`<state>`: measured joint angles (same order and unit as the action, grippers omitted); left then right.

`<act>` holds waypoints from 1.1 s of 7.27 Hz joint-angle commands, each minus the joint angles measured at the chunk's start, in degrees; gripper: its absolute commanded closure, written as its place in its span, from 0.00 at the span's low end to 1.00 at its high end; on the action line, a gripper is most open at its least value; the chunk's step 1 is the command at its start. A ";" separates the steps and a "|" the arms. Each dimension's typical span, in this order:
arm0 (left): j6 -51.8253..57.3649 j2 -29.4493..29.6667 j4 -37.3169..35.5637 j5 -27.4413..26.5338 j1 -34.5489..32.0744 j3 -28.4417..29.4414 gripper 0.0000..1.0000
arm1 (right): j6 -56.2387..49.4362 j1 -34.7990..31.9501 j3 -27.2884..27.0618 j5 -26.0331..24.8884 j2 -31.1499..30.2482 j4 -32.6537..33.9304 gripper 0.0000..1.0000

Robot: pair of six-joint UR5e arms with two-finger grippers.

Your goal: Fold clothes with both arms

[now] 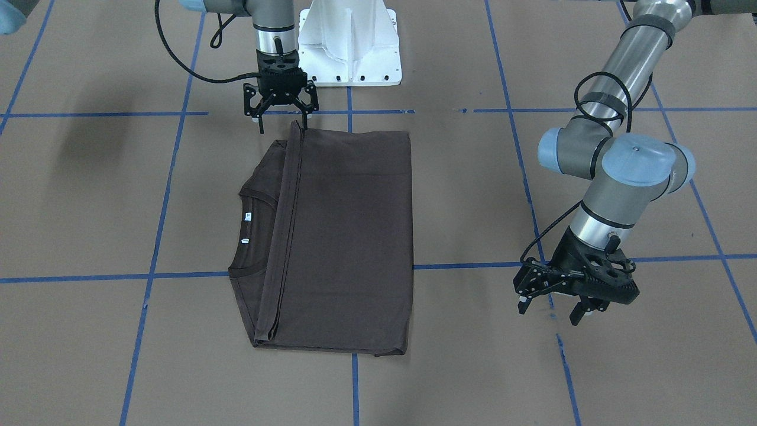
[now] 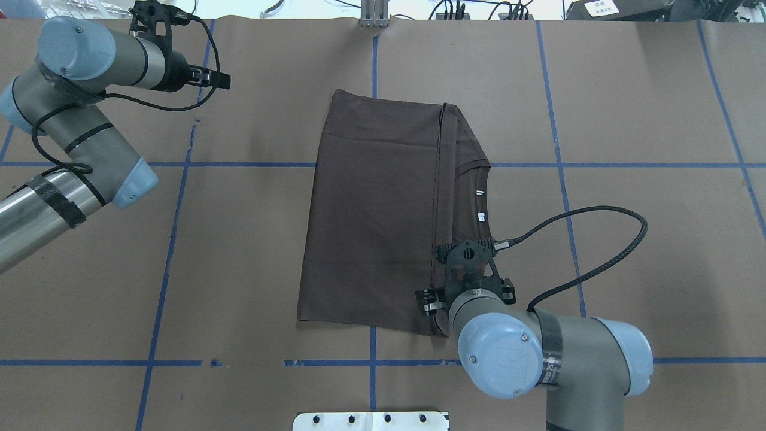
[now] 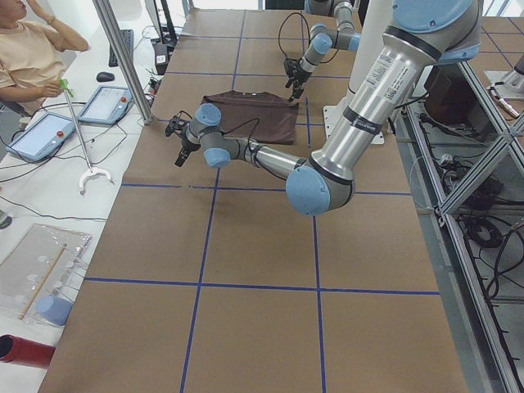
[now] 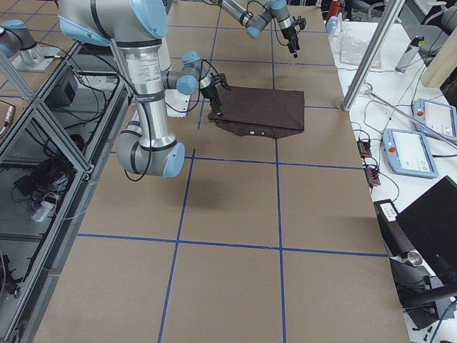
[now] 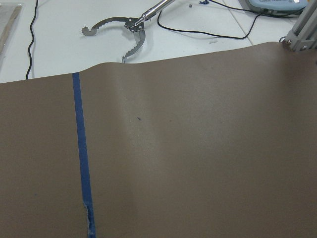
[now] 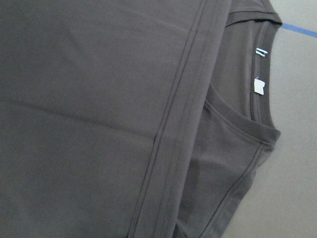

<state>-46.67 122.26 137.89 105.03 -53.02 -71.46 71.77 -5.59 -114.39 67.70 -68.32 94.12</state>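
You see the shirt (image 1: 349, 236) lying folded mid-table (image 1: 89, 207), collar toward the robot's right. The right gripper (image 1: 281, 112) stands spread wide just over the hem corner nearest the base (image 1: 349, 53). The left gripper (image 1: 550, 309), also spread, hangs well apart off the shirt's opposite side.

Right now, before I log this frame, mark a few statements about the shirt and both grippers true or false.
1. The T-shirt lies folded with its collar showing. True.
2. The left gripper is shut on a sleeve. False: it is open over the table, apart from the shirt.
3. The right gripper is open by the shirt's corner near the white base. True.
4. The neck tags are hidden. False: two white tags show inside the collar.
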 commanded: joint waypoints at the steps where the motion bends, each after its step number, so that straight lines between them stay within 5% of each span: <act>1: 0.00 -0.09 0.01 0.00 0.11 0.01 0.00 | -0.66 3.21 2.07 -2.84 0.21 0.18 0.21; 4: 0.00 -0.09 0.09 0.00 0.29 0.01 0.00 | -0.05 4.27 2.07 -2.67 0.38 0.01 0.83; 5: 0.00 -0.09 0.09 0.00 0.29 0.01 0.00 | -0.05 4.45 2.07 -2.66 0.21 0.01 0.96; 8: 0.00 -0.09 0.09 0.00 0.29 0.01 0.00 | 0.04 4.10 1.72 -2.58 0.30 -0.34 1.00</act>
<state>-46.67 122.17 137.97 105.03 -52.74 -71.42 71.79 -1.20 -112.41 65.06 -68.03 94.02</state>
